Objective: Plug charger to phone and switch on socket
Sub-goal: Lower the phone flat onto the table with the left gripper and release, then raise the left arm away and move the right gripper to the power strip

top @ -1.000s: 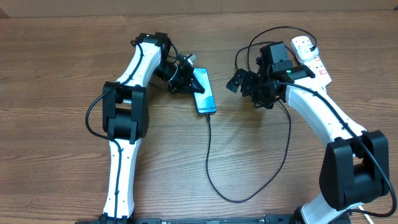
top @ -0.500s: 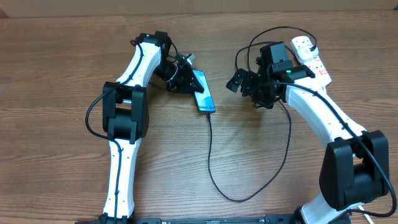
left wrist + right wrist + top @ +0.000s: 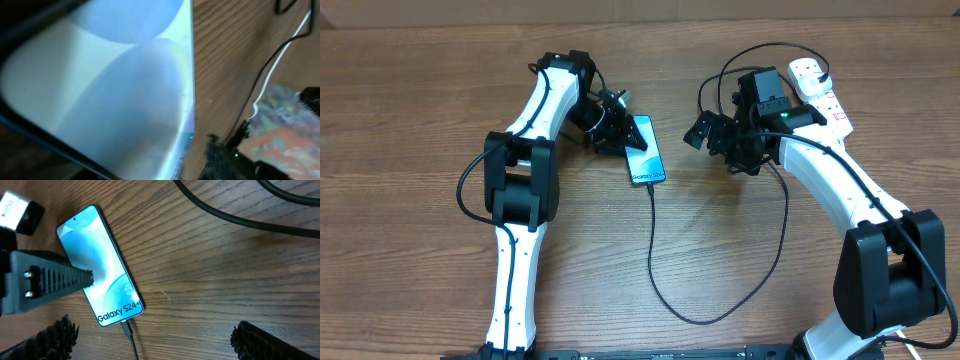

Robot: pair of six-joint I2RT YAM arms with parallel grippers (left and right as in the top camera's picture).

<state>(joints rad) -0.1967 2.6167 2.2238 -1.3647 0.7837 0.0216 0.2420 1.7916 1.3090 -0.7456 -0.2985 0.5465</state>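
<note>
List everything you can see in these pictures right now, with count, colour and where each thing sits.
phone: one, light blue screen with black edges, flat on the table left of centre.
charger: one, thin black cable, tip at the phone's near end, looping toward the near edge and back up by the right arm.
socket: one, white with red markings, far right.
table: one, brown wood, under everything.
left gripper: one, black, over the phone's far end.
right gripper: one, black, open, right of the phone.
</note>
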